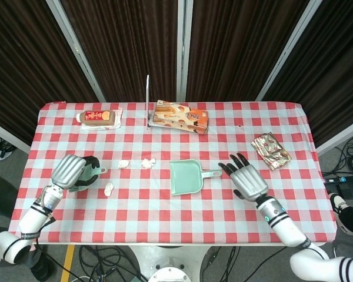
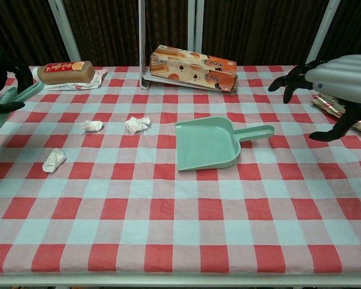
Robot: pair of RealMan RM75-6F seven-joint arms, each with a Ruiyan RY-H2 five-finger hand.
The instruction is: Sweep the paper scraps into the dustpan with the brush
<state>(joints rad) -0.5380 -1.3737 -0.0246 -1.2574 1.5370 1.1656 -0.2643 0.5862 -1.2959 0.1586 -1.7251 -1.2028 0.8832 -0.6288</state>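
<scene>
The robot's left hand [image 1: 70, 171] was wrapped around the mint-green plastic brush [image 1: 89, 174], holding it up near the left edge of the red-and-white checked tablecloth [image 1: 165, 208]. The right hand [image 1: 245, 178] held nothing. Its dark fingers [image 1: 230, 164] were spread wide, and it hung over the cloth just beside the handle of the mint-green plastic dustpan [image 1: 186, 176].

Things could have gone wrong here. If nothing held the dustpan, the brush might have pushed it along and the paper would have slid past. The right hand might also have bumped the thin handle and turned the pan the wrong way. A hard sweep could have sent the light scraps flying off the table.

Three small white crumpled paper scraps sat between the brush and the dustpan. One [image 1: 109, 188] lay close to the brush. Two more, one [image 1: 123, 164] and another [image 1: 147, 163], lay nearer the pan but not touching it.

The dustpan was empty, with no paper in it yet. An orange snack box [image 1: 180, 116] lay shut at the back of the table, so I could not tell what was inside.
</scene>
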